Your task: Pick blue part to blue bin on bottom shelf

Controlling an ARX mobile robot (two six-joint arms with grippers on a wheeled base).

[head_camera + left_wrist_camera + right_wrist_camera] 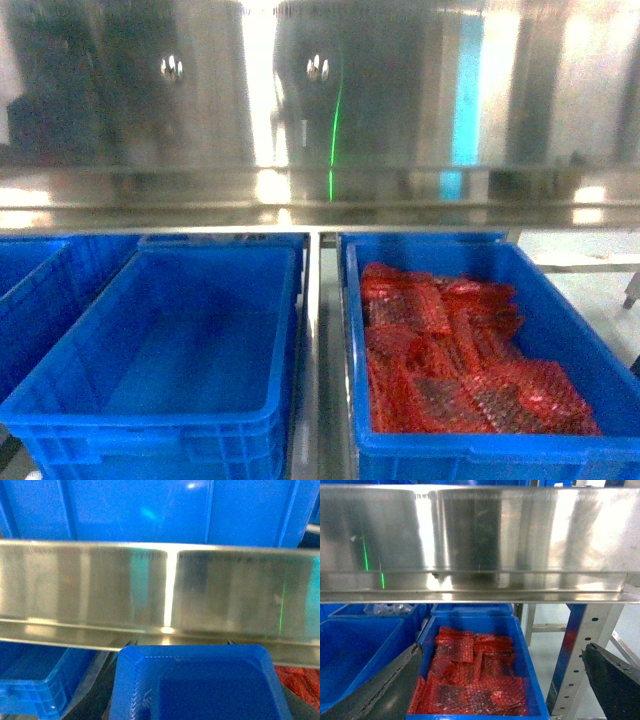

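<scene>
In the left wrist view the blue part (200, 685), a bright-blue piece with a raised rim and a darker middle, fills the space between my left gripper's (181, 642) jaws. Only the two fingertips (132, 641) peek over its top edge, so the gripper is shut on it. The empty blue bin (150, 415) stands on the bottom shelf (312, 350), left of centre in the head view, and shows in the right wrist view as the blue bin (350, 655). My right gripper (502, 647) hangs open with nothing in it, in front of the crate of red packets. Neither gripper appears in the head view.
A like blue crate (600, 360) of red bubble-wrap packets (450, 350) sits right of the bin. Another blue crate (30, 290) is at far left. A steel shelf front (320, 190) hangs above the crates. A perforated rack post (580, 655) stands at the right.
</scene>
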